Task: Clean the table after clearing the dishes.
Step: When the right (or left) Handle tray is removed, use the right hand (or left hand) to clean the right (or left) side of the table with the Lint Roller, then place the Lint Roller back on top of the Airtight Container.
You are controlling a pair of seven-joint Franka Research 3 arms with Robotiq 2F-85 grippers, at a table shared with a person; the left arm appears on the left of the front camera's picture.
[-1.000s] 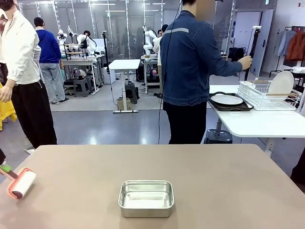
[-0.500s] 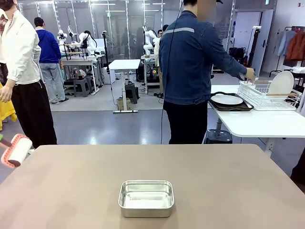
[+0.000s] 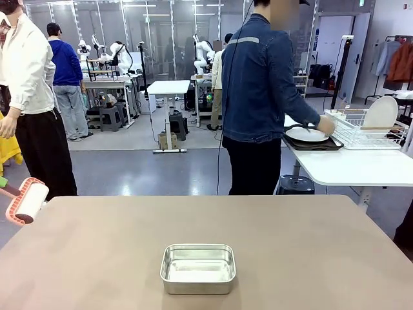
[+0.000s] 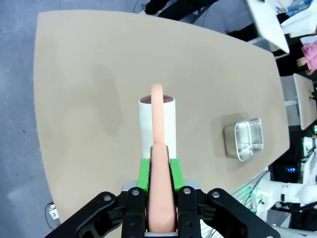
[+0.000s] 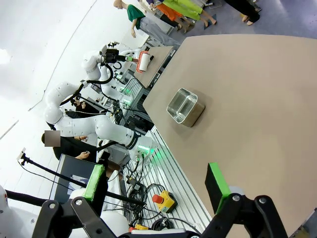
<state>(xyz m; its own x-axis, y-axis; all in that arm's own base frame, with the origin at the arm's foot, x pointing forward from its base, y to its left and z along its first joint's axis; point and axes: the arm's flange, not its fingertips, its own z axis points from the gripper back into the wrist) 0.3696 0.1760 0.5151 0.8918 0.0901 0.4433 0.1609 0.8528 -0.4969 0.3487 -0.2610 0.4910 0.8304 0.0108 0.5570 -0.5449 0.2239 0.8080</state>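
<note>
- Well, the table [image 3: 310, 245] sits right in front of the arms, broad and flat, matte brown-beige; bare but for a small steel pan [image 3: 197, 268] near the robot's edge, a little left of middle
- the dishes look already cleared; one plate [image 3: 306, 134] lies on a dark tray [image 3: 316, 145] over on the white side table, where a person's hand [image 3: 326, 125] is at it; another plate [image 3: 381, 112] stands on edge in the wire rack [image 3: 361, 132]
- left gripper [image 4: 158, 191] is clamped tight on the pink handle [image 4: 161, 198] of a lint roller [image 4: 157, 121]; green pads press the handle from both sides; the white roll points away from the fingers, held above the table's left end and not touching the top
- from the front the roller [image 3: 26, 200] hangs just off the table's far-left corner
- right gripper [image 5: 158, 186] is spread wide with nothing between its pads; it hovers over the right part of the table
- handling, as I judge it: the top is stiff and won't give, so the roller can be pressed flat and drawn in straight passes; the roll is light and probably tacky, so it may drag; the grip low on the handle looks right
- the pan seems light and slippery; a pass too near could push it along
</note>
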